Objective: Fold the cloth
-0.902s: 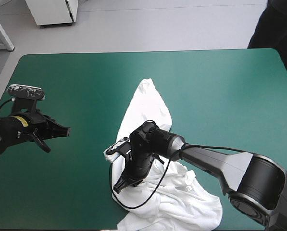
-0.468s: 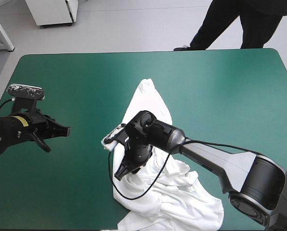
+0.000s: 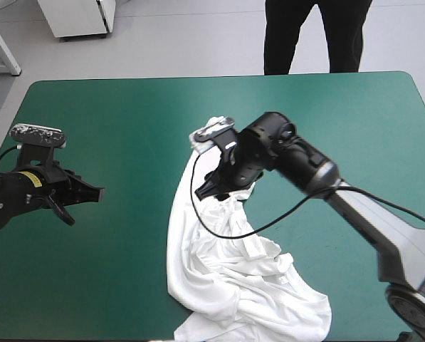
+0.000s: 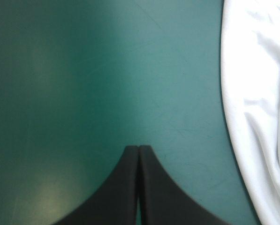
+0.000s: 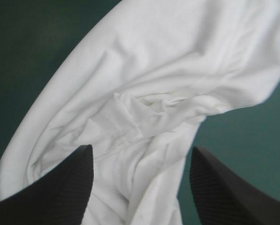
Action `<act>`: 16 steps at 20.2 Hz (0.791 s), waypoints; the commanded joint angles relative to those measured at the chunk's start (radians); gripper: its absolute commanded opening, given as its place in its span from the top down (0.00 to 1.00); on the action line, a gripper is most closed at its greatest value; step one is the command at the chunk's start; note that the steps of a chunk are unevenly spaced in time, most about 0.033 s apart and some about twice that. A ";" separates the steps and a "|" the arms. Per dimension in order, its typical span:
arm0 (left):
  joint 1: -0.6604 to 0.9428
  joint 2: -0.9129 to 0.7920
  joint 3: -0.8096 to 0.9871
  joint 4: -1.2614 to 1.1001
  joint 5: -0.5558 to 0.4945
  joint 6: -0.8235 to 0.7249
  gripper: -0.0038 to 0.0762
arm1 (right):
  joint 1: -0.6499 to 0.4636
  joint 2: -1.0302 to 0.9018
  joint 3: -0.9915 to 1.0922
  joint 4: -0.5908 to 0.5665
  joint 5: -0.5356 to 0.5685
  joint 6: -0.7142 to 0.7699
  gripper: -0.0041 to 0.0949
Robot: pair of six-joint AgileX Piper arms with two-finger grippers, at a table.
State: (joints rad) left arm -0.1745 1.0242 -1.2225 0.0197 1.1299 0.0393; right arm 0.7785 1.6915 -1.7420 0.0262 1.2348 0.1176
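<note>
Teal-green cover (image 3: pixel 91 285) bears the T-shirt (image 3: pixel 226 278); wrist views alone show right hand (image 5: pixel 140 152) apart, left hand (image 4: pixel 139 150) together.

Teal-green table (image 3: pixel 127 107), crumpled white T-shirt (image 3: pixel 226 278)

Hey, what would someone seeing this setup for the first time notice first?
The white T-shirt stands out, a crumpled heap running from the middle of the teal-green cover to its near edge. The right gripper hangs open over the T-shirt's far end, while the left gripper is shut above bare cover toward the left side.
</note>
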 commanded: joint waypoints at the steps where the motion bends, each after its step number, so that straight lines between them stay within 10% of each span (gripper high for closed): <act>1: 0.002 -0.010 -0.033 0.002 -0.090 -0.002 0.98 | -0.076 -0.184 -0.009 -0.026 0.015 0.019 0.41; 8: 0.002 0.014 -0.033 -0.118 -0.126 0.105 0.90 | -0.145 -0.492 0.371 -0.026 0.015 0.092 0.42; 13: 0.002 0.119 -0.033 -0.304 -0.080 0.220 0.33 | -0.145 -0.680 0.585 0.014 0.015 0.194 0.42; 16: -0.003 0.200 -0.033 -0.340 -0.127 0.221 0.29 | -0.145 -0.765 0.670 0.014 0.015 0.229 0.42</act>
State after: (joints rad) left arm -0.1745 1.2028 -1.2225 -0.2708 1.0687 0.2535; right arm 0.6424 0.9769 -1.0877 0.0366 1.2484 0.3217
